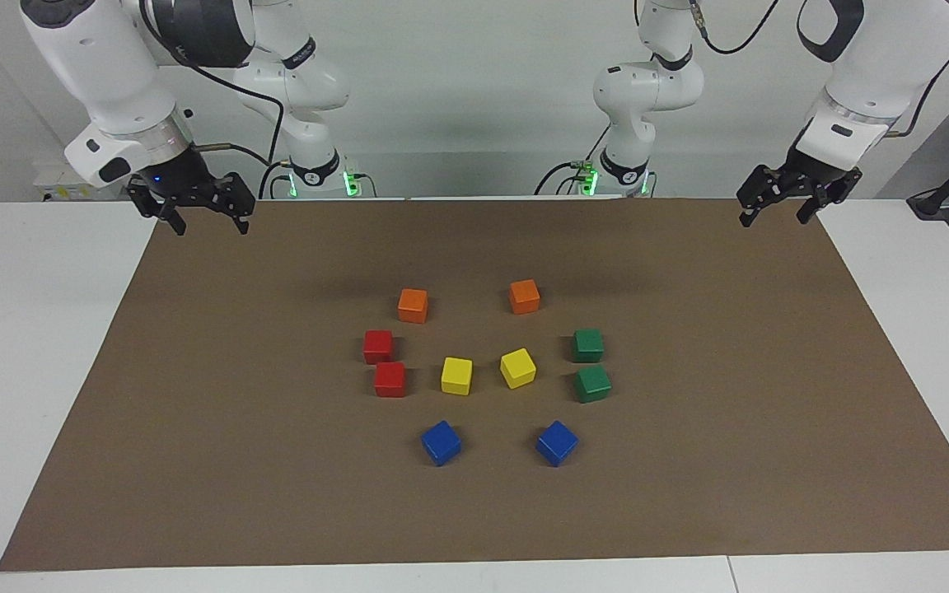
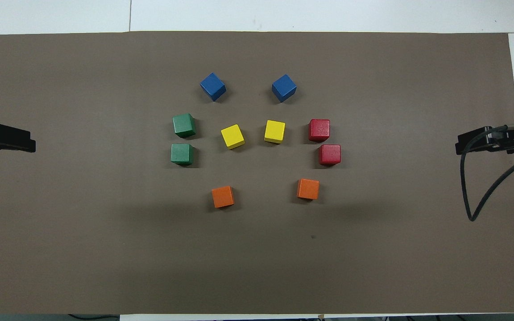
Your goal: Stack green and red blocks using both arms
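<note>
A white table set against a pale grey wall carries a brown mat, on which ten cubes lie unstacked: the two green blocks sit side by side toward the left arm's end, and the two red blocks toward the right arm's end. Orange cubes lie nearer the robots, yellow cubes between the coloured pairs, blue cubes farthest. The left hand and the right hand each hang empty with fingers spread over the middle of the mat's left and right sides.
</note>
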`<state>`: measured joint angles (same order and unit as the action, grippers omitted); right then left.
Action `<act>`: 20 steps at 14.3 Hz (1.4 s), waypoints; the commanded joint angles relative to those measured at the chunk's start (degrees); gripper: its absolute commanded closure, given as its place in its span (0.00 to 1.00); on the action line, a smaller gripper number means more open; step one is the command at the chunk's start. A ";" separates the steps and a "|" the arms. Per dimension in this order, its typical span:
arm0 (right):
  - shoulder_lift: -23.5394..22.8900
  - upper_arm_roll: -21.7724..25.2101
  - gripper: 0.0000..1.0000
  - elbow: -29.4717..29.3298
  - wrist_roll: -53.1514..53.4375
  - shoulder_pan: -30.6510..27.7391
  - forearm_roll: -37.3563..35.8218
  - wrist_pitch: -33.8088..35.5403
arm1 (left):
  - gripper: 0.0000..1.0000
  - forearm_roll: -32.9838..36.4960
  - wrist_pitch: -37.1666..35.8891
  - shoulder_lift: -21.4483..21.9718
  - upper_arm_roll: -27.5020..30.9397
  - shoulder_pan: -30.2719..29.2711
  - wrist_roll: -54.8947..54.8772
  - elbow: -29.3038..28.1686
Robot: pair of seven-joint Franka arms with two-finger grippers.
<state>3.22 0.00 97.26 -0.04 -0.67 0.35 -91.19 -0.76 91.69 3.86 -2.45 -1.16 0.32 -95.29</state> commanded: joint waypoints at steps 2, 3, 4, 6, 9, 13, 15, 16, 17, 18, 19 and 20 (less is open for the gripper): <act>1.35 -0.44 0.00 1.70 -1.01 -0.74 1.05 -1.45 | 0.00 -0.30 -0.63 1.50 0.43 0.02 -0.24 -1.38; 1.44 -0.53 0.00 1.96 -0.75 -0.48 1.05 -1.53 | 0.00 -0.30 -0.55 1.50 0.43 0.02 -0.06 -1.30; 1.44 -0.53 0.00 1.96 0.39 -0.21 1.05 -1.62 | 0.00 -0.30 -0.63 1.50 0.43 0.36 0.03 -1.38; 1.35 -0.97 0.00 1.96 3.72 1.36 1.05 -2.06 | 0.00 -0.30 -0.55 1.59 0.08 0.89 0.03 -1.65; 0.13 -0.97 0.00 2.05 10.40 6.19 1.05 -5.30 | 0.00 -0.56 3.21 2.46 -0.19 3.78 0.29 -4.45; -3.56 -0.97 0.00 2.23 17.43 10.94 1.05 -9.09 | 0.00 -0.73 12.01 3.61 -0.19 10.72 7.05 -12.10; -6.37 -0.97 0.00 2.23 20.42 12.44 1.05 -11.72 | 0.00 -0.74 16.22 3.52 -0.19 13.97 7.41 -16.04; -7.86 -0.97 0.00 2.49 21.57 12.97 1.05 -13.65 | 0.00 -0.74 19.20 3.26 -0.19 15.90 8.98 -18.32; -8.75 -0.97 0.00 3.71 22.10 13.41 1.05 -16.27 | 0.00 -0.74 22.01 2.48 -0.19 17.40 10.73 -20.09; -8.93 -0.97 0.00 5.72 22.37 13.59 1.05 -19.43 | 0.00 -0.74 25.00 0.82 -0.19 19.42 11.36 -21.85; -9.37 -0.97 0.00 7.66 22.46 13.76 1.05 -21.99 | 0.00 -0.74 27.03 -1.11 -0.10 20.74 11.37 -22.56; -9.63 -0.97 0.01 9.07 22.46 14.02 1.05 -23.67 | 0.00 -0.74 28.10 -2.87 -0.19 20.84 11.37 -22.57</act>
<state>-7.07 -1.12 102.57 21.34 12.97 0.92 -111.20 -0.83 116.22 3.36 -3.64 18.00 11.25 -116.27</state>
